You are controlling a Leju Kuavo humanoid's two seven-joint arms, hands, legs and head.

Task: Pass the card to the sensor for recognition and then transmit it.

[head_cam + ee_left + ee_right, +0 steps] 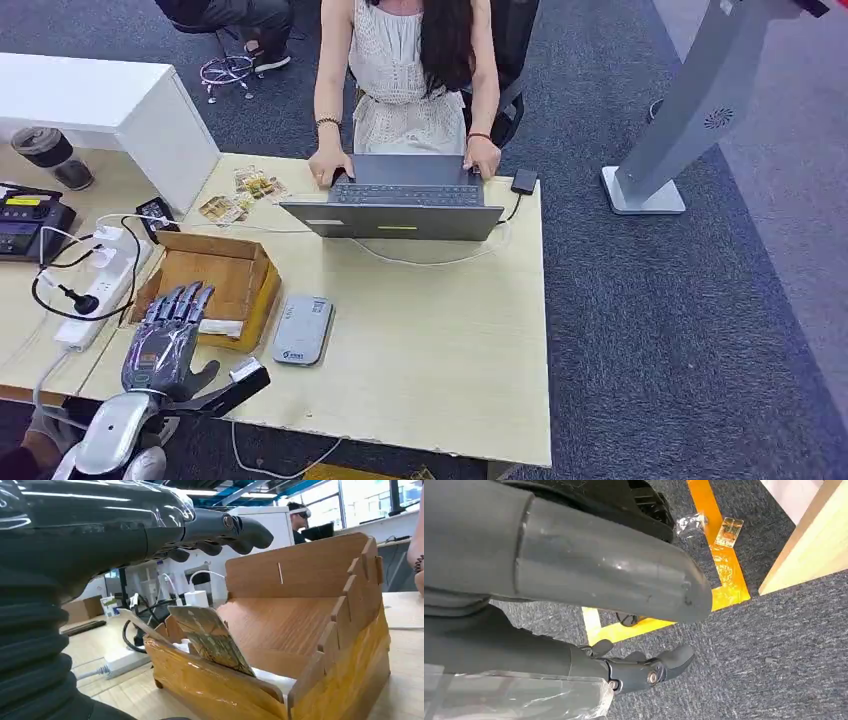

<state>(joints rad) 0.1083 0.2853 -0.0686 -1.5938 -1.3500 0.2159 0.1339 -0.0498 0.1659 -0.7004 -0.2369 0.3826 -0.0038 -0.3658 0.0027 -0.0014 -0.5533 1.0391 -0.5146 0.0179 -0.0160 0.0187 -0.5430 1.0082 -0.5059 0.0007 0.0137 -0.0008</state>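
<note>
A patterned card [211, 639] leans upright inside the near wall of an open wooden box [222, 274], with a pale card [220, 327] lying flat beside it. My left hand [166, 342] hovers flat just over the box's near edge, fingers stretched out and apart, holding nothing. In the left wrist view that left hand [125, 535] reaches above the wooden box [320, 630] without touching the card. A grey rounded sensor [302, 330] lies on the table just right of the box. My right hand [574, 580] hangs over the carpet, holding nothing, thumb apart from the fingers [649, 670].
A person rests both hands at the sides of a grey laptop [400, 205] at the table's far side. A white power strip [100, 290] with cables lies left of the box, and loose cards [240, 195] lie beyond it. A grey stand [680, 110] stands on the carpet at right.
</note>
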